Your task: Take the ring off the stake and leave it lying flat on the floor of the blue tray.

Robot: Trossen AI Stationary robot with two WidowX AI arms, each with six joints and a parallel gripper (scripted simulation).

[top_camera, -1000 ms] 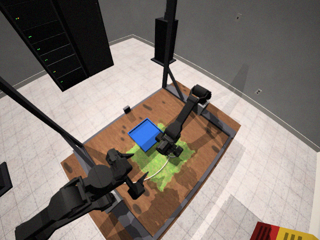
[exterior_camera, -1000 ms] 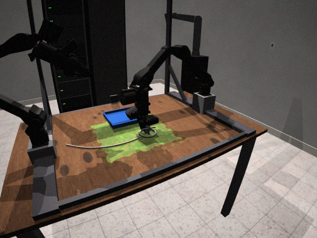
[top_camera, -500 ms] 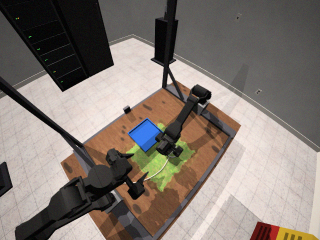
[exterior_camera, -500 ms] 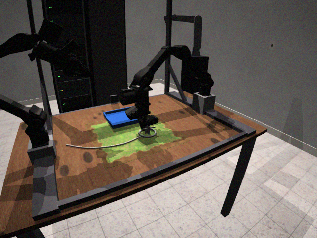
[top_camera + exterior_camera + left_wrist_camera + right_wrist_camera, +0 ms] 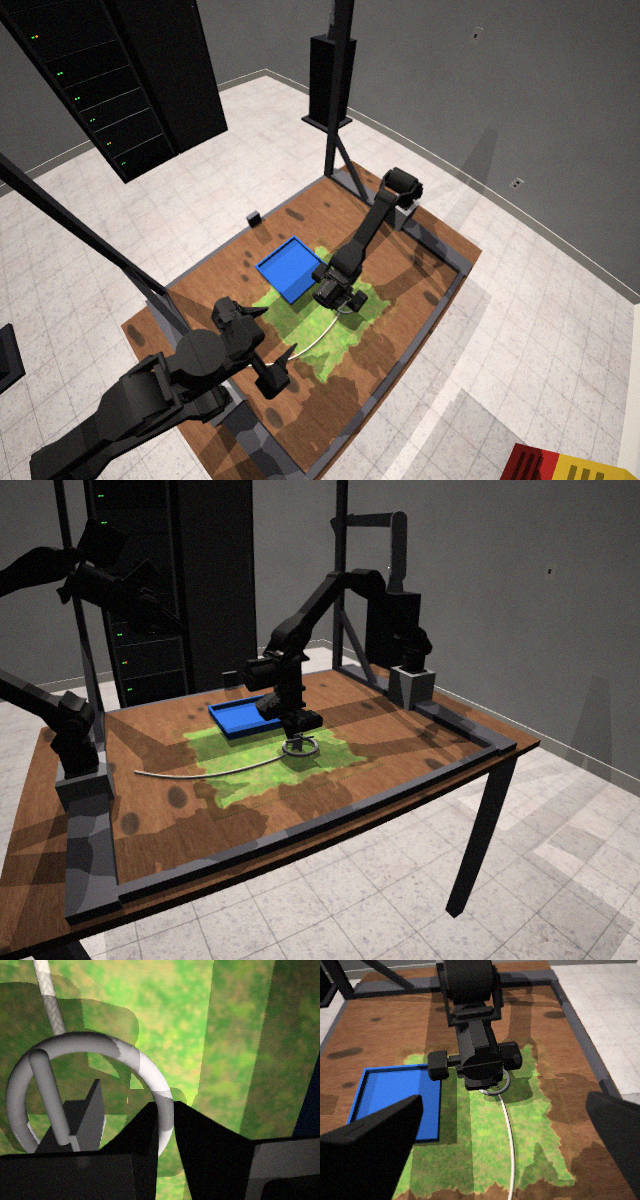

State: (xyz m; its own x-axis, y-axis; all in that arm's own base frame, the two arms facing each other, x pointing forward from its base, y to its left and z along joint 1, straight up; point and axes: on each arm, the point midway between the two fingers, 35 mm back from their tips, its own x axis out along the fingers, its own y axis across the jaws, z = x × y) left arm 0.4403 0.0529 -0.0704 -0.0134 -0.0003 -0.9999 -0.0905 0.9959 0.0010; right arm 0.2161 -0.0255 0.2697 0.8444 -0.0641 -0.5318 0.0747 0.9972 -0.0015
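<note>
The grey ring [image 5: 145,1067] lies around a short stake [image 5: 50,1095] on the green mat; it also shows in the exterior view [image 5: 299,748] and in the right wrist view [image 5: 502,1085]. My left gripper [image 5: 164,1109] is down on the mat and shut on the ring's rim on the side towards the tray; it also shows in the top view [image 5: 338,297]. The blue tray [image 5: 289,268] [image 5: 395,1097] stands just beside it, empty. My right gripper [image 5: 271,333] is open and empty, raised high over the table's near end.
A thin white cord [image 5: 206,774] runs from the ring across the green mat [image 5: 268,764] to the bare wood. A raised grey rim [image 5: 310,826] borders the table. Black frame posts [image 5: 330,103] stand at the back.
</note>
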